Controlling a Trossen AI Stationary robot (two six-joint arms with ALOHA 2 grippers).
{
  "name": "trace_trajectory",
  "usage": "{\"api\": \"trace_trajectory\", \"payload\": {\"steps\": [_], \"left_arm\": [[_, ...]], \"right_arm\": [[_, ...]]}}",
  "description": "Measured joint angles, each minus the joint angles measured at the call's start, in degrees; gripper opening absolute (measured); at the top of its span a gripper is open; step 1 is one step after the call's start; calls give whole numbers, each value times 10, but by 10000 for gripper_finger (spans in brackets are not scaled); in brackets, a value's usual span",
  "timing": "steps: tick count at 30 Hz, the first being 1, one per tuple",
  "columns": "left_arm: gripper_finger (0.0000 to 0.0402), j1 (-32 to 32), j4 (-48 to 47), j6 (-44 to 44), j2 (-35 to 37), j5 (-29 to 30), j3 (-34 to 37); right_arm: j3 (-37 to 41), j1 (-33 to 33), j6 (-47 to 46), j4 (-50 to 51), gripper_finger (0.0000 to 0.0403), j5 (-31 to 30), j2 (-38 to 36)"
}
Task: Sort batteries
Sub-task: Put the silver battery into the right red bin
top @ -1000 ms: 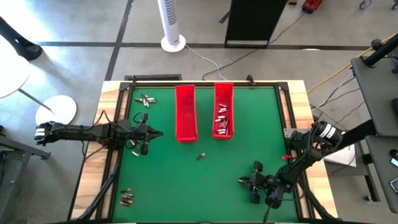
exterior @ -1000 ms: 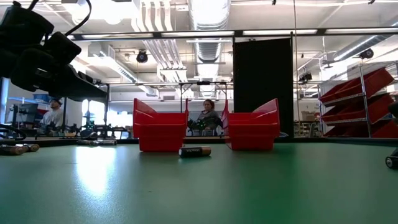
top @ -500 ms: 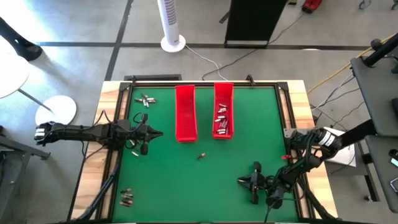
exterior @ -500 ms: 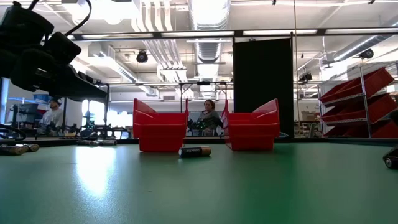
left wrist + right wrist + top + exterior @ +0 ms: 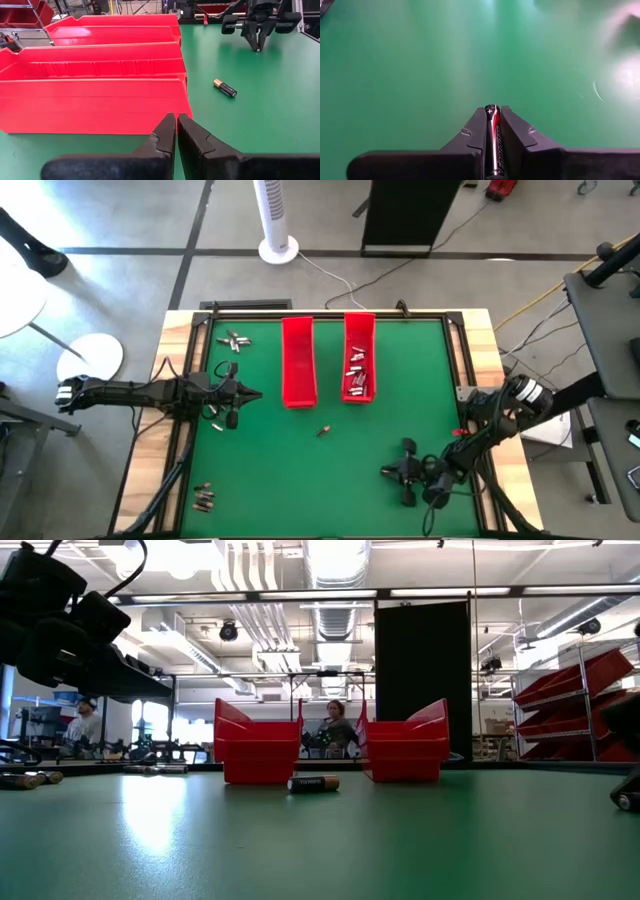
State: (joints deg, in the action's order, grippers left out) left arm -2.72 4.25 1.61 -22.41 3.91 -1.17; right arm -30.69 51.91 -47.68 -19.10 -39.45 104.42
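My right gripper (image 5: 385, 472) is over the near right part of the green table and is shut on a black and red battery (image 5: 492, 137). My left gripper (image 5: 257, 394) is shut and empty, hovering left of the two long red trays (image 5: 298, 360) (image 5: 359, 330). The right tray holds several small cells (image 5: 357, 375). One dark battery with a gold end (image 5: 322, 431) (image 5: 225, 88) (image 5: 313, 783) lies on its side mid-table. More cells lie loose on the mat at the far left (image 5: 235, 340) and near left (image 5: 203, 498). My right gripper pinches the black and red battery between its two fingers, with the battery lying along them. Its plus end (image 5: 491, 109) pokes out at the fingertips (image 5: 477, 122). The fingers slant down toward the table's left. Whether the battery touches the mat, I cannot tell.
A few more cells lie close by the left gripper (image 5: 226, 369) (image 5: 215, 423). A black frame (image 5: 330, 315) runs round the green mat. A person (image 5: 335, 727) sits behind the table's far edge. Open mat stretches between the trays and the near edge.
My right gripper, still shut on the battery, has moved slightly down. The left arm and the loose batteries have kept still.
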Motion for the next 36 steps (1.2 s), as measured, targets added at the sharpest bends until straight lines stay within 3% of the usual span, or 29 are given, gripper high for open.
{"api": "trace_trajectory", "payload": {"steps": [4, 9, 18, 25, 36], "left_arm": [[0, 0, 0, 0, 0, 0, 0], [0, 0, 0, 0, 0, 0, 0], [0, 0, 0, 0, 0, 0, 0], [0, 0, 0, 0, 0, 0, 0], [0, 0, 0, 0, 0, 0, 0]], "right_arm": [[-14, -27, 70, 32, 26, 50, -45], [-66, -80, 164, 164, 26, 103, -98], [-241, -220, 318, 395, 26, 200, -88], [-385, -332, 433, 582, 27, 205, -61], [-442, -508, 546, 645, 27, 202, -59]]}}
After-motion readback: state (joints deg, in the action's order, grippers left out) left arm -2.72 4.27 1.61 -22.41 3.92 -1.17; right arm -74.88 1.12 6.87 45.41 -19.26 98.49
